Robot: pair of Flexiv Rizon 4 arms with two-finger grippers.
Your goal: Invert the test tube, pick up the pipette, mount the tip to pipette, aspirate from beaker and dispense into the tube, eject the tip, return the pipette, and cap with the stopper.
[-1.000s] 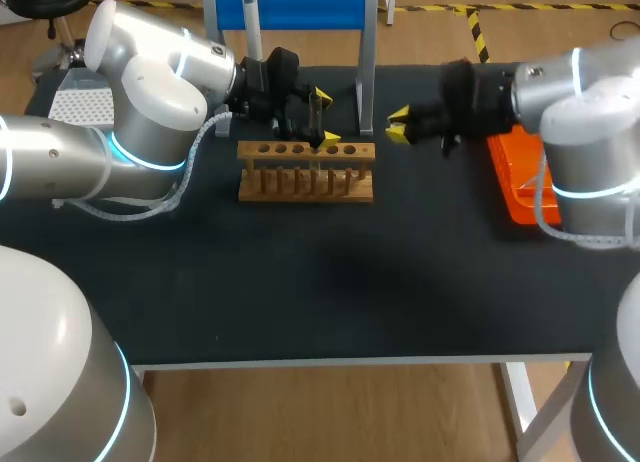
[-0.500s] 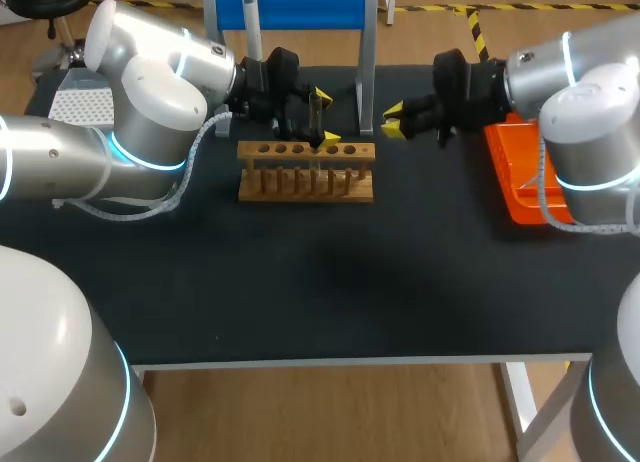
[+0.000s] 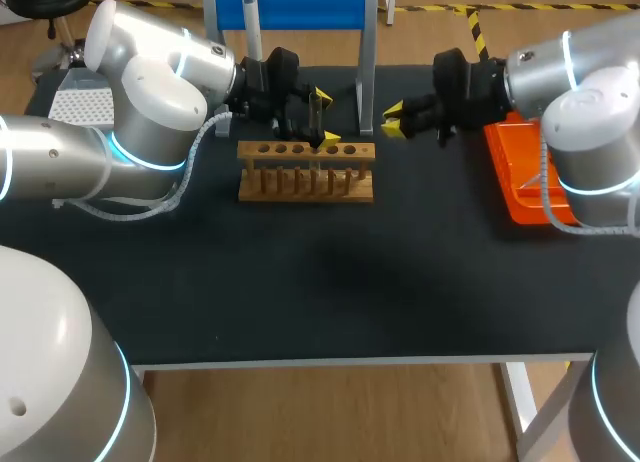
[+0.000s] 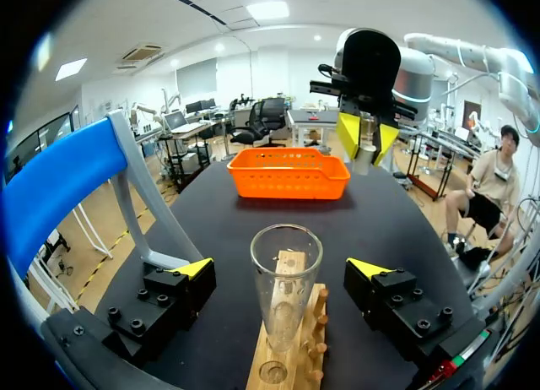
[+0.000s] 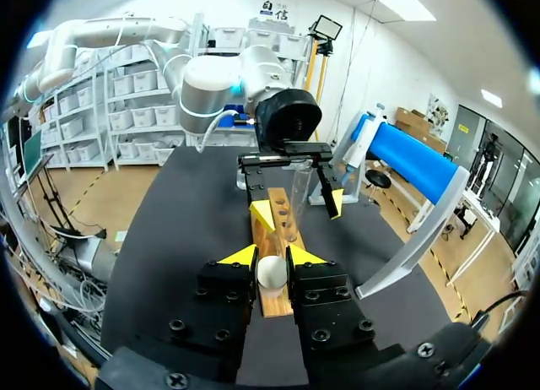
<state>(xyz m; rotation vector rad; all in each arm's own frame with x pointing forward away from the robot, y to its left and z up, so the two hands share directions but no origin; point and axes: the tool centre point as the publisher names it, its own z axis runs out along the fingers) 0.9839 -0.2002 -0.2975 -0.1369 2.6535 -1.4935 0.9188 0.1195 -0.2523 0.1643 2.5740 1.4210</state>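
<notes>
Two tools hover over the far side of the counter (image 3: 320, 272). Left tool (image 4: 283, 270) is released, its fingers spread wide on either side of the glass tube (image 4: 285, 293) without touching it. The tube stands upright, mouth up, in the wooden rack (image 3: 305, 172). Right tool (image 5: 272, 257) is clenched on the white stopper (image 5: 272, 273), near the rack's right end and apart from the orange basket (image 3: 520, 177).

White arms (image 3: 150, 102) wear cyan rings (image 3: 150, 163), black yellow-tipped jaws.
</notes>
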